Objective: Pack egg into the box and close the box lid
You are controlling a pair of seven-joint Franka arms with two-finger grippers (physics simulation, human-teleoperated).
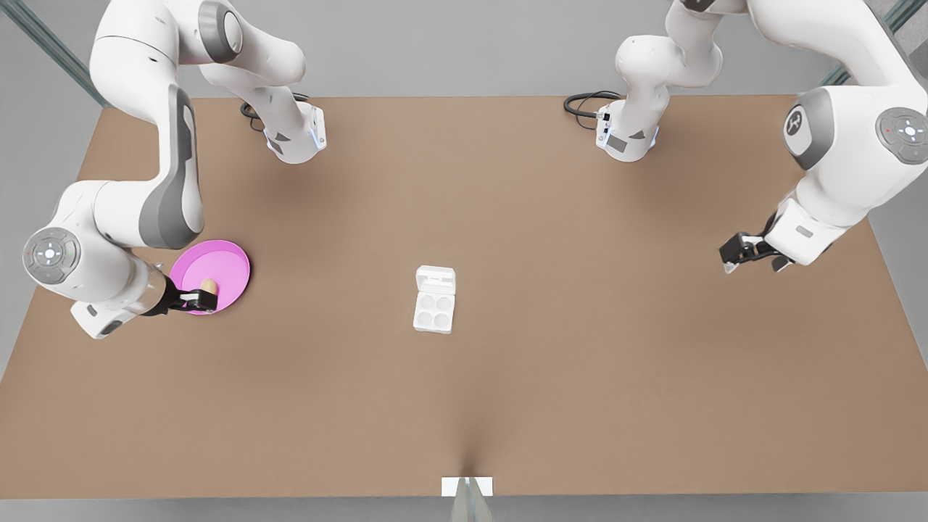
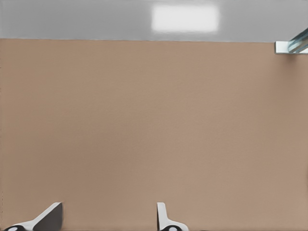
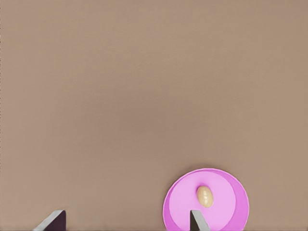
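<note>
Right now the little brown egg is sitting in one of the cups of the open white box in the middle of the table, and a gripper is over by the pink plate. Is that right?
Not quite. The egg lies on the pink plate, as the right wrist view shows; in the front view the four cups of the open box are empty. The right gripper is indeed at the plate, open.

The right gripper (image 1: 205, 300) hangs over the near edge of the pink plate (image 1: 230, 270), its arm bent at the elbow and its fingers (image 3: 198, 222) spread wide. The left gripper (image 1: 752, 262) waits well away from that plate, across the table, wrist tilted downward and fingers (image 2: 164, 219) parted.
</note>
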